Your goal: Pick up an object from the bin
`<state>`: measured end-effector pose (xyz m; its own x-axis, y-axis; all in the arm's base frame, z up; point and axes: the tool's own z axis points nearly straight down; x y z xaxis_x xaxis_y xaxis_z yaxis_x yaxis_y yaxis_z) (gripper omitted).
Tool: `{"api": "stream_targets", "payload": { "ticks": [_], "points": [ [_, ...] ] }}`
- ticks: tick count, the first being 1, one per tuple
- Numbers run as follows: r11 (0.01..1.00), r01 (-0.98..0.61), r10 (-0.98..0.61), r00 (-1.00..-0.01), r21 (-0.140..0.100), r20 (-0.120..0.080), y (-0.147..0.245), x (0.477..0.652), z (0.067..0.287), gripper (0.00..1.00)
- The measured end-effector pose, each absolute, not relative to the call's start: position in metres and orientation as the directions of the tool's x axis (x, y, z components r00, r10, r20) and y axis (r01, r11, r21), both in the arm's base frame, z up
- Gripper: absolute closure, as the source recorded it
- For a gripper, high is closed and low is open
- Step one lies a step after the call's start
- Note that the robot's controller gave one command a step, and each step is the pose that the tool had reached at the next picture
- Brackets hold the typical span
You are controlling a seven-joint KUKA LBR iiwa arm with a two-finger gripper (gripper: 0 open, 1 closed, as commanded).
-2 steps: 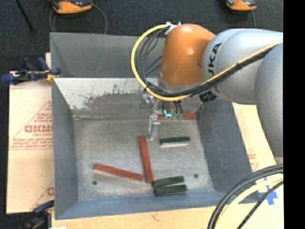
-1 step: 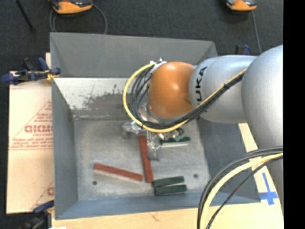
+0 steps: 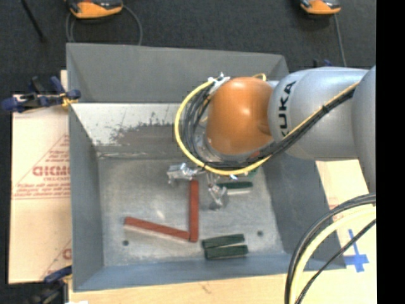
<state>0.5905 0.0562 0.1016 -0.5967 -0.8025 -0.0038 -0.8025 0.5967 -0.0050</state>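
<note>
Writing: "KUKA" on the arm [image 3: 329, 122].
Arm: enters over the bin's [image 3: 83, 195] right edge, wrist pointing down.
Gripper [image 3: 197, 183]: spread, astride the red L-shaped bar's [image 3: 193, 215] upper end.

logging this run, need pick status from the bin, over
Gripper open, low at bin centre, straddling top end of red L-shaped bar. Bar flat on floor, not lifted. Dark green piece close beside gripper; second green block further off.
</note>
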Motion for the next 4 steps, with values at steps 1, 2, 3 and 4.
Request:
{"api": "stream_targets", "payload": {
  "ticks": [1,2,3,4],
  "points": [
    [0.510,-0.860,-0.860,-0.510,-0.004,-0.004,0.069,0.598,0.101,0.00],
    [0.205,-0.979,-0.979,-0.205,-0.008,-0.002,0.058,0.599,0.072,0.00],
    [0.211,-0.978,-0.978,-0.211,-0.008,-0.007,0.058,0.601,0.075,0.00],
    [0.213,-0.977,-0.977,-0.213,-0.007,-0.006,0.058,0.601,0.075,1.00]
  ]
}}
